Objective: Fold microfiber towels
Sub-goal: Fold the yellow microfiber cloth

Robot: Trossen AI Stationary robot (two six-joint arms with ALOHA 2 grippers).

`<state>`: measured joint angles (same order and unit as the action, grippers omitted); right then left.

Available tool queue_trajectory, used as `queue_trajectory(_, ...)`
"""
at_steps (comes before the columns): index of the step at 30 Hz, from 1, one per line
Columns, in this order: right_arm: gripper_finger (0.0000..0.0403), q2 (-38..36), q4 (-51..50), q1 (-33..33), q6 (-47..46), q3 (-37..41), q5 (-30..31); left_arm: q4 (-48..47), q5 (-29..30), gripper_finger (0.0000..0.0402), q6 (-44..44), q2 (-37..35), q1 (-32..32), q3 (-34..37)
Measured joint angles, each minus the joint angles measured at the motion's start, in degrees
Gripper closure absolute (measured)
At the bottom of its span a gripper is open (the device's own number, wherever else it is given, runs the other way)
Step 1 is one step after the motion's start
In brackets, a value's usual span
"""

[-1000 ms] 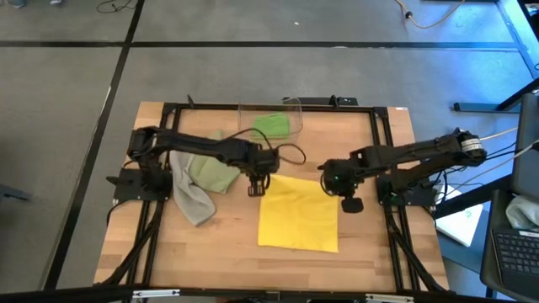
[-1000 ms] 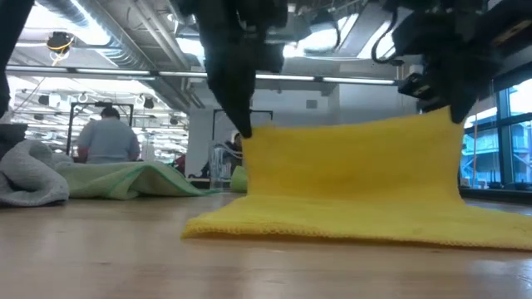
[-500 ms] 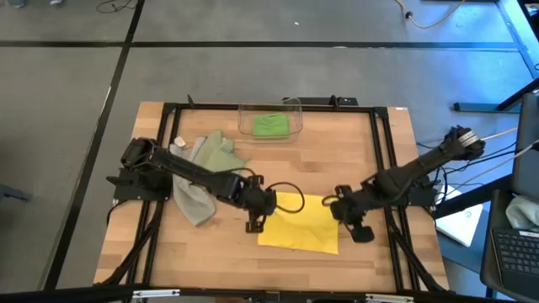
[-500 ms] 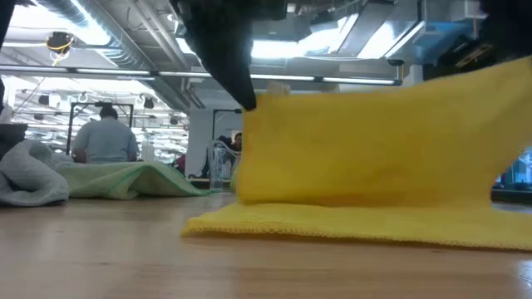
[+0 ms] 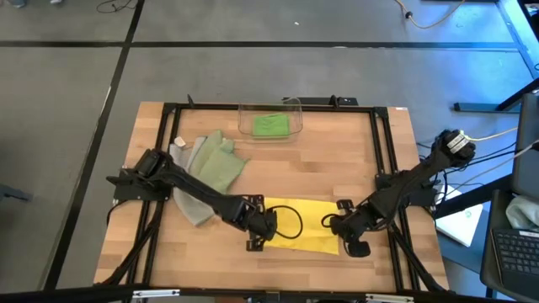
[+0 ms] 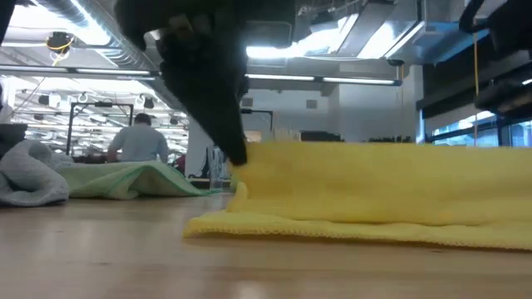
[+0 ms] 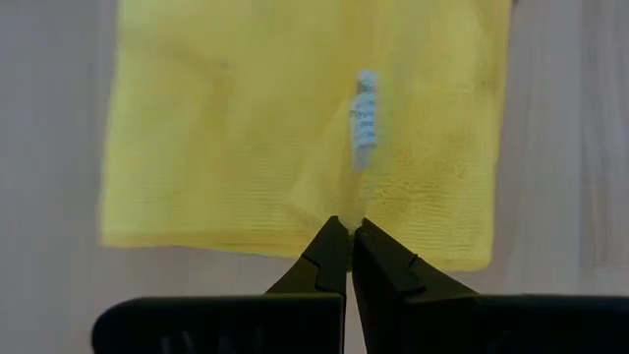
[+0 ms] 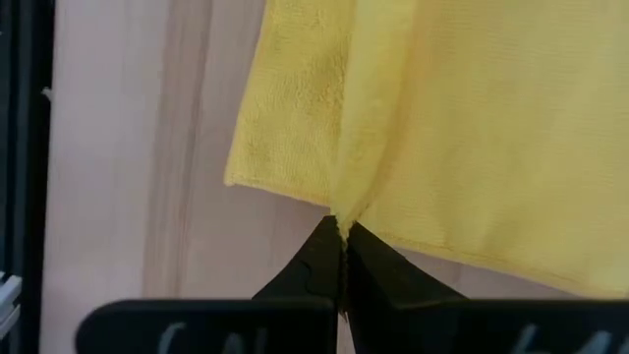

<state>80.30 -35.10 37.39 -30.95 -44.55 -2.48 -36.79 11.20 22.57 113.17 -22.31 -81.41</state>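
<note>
The yellow towel [image 5: 303, 225] lies near the table's front, its far half doubled over toward its near edge. My left gripper [image 5: 255, 242] is shut on its left carried corner and my right gripper [image 5: 355, 248] on its right carried corner. In the low view the lifted layer [image 6: 374, 178] stands above the lower layer's edge [image 6: 332, 231], which rests on the wood. A pale sage green towel [image 5: 217, 165] and a grey towel [image 5: 190, 200] lie heaped at the left. A bright green towel [image 5: 271, 125] sits in the clear bin. My left gripper pinches the yellow towel's corner [image 7: 346, 208] between its two fingertips, just below the white tag [image 7: 365, 118]. The fingers slant down from above. That corner is held a little above the table, and the cloth runs on to the layer lying flat. My right gripper pinches the towel's other carried corner [image 8: 342, 208] between its two fingertips, slanting down from above. The cloth gathers into a small crease at the fingers. The edge between the two grippers runs nearly straight and level [image 6: 391, 143].
The clear bin [image 5: 290, 108] stands at the table's far middle. A black frame [image 5: 383, 160] borders the wooden top. Bare wood [image 5: 337, 168] lies behind the yellow towel. Beyond the table, a person [image 6: 140, 141] sits in the room.
Both grippers have moved toward the table's near edge and down, staying shut on the yellow towel's far corners. The far half has folded over the near half, which has stayed flat on the wood.
</note>
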Motion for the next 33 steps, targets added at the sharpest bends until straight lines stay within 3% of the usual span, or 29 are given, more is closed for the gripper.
queue_trajectory(6,0.0393,0.41,1.92,0.32,0.36,0.41,-0.01,-0.81,0.82,0.0399,0.79,0.28,-0.47,0.00)
queue_trajectory(11,0.0393,0.17,0.16,0.13,4.43,-1.32,1.26,-1.68,3.48,0.0400,-4.75,0.26,1.22,0.00)
queue_trajectory(15,0.0393,0.17,-8.05,-1.39,7.00,-4.46,10.02,-1.80,7.71,0.0399,-7.74,0.18,4.47,0.00)
queue_trajectory(21,0.0393,0.17,-23.84,-3.05,2.49,-10.43,32.12,-3.53,13.17,0.0400,-10.30,-1.50,8.22,0.01)
queue_trajectory(25,0.0393,0.11,-32.18,-3.17,-2.76,-12.80,44.44,-4.44,24.13,0.0400,-10.93,-4.27,9.39,0.00)
queue_trajectory(28,0.0393,0.17,-33.23,-3.44,-3.31,-12.94,45.80,-4.47,32.12,0.0400,-10.91,-5.99,9.59,-0.04)
queue_trajectory(33,0.0393,0.19,-33.23,-4.58,-4.14,-12.20,44.98,-3.36,33.72,0.0400,-10.94,-7.76,9.55,-0.07)
